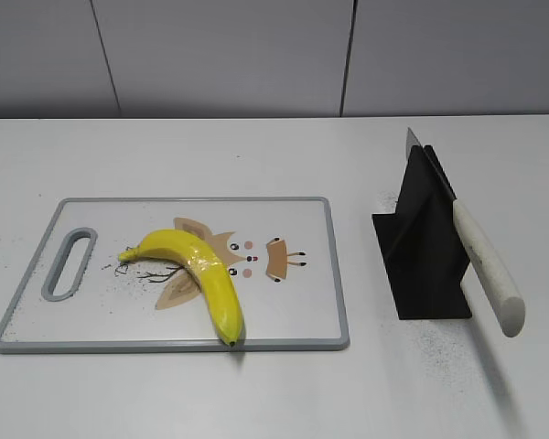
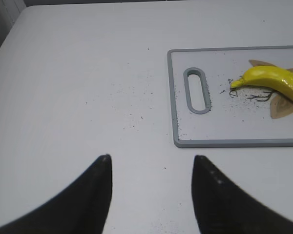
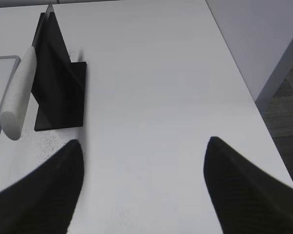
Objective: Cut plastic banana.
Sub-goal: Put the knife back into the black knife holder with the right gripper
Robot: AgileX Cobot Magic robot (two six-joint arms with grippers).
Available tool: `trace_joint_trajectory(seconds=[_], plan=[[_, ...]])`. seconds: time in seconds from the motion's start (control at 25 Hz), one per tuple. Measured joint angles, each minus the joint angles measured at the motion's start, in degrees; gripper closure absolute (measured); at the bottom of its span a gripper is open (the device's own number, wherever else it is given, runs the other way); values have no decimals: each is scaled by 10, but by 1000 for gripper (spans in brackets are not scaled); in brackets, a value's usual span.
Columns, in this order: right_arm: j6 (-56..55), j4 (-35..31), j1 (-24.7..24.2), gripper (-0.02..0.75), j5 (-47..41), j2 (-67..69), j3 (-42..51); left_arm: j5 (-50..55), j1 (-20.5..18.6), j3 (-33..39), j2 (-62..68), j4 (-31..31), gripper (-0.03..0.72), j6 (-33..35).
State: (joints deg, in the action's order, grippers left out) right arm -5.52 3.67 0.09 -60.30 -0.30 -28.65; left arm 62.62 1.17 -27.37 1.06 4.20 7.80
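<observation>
A yellow plastic banana (image 1: 201, 274) lies whole on a white cutting board with a grey rim (image 1: 339, 274). In the left wrist view the banana (image 2: 278, 83) and the board (image 2: 172, 97) show at the upper right. A knife with a white handle (image 1: 489, 265) rests in a black stand (image 1: 425, 247), handle toward the front; it also shows in the right wrist view (image 3: 17, 97) with its stand (image 3: 58, 83). My left gripper (image 2: 151, 158) is open and empty over bare table left of the board. My right gripper (image 3: 144, 144) is open and empty, right of the stand. Neither gripper shows in the exterior view.
The white table (image 1: 256, 155) carries dark specks near the board and stand. Its right edge (image 3: 239, 83) drops off to the floor in the right wrist view. A grey wall stands behind the table.
</observation>
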Motion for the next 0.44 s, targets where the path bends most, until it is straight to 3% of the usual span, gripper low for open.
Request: trace_joint_trajectory(seconds=[0.44], plan=[[0,0,-11,157,0,0,0,0,0,0,0,0,196,0]])
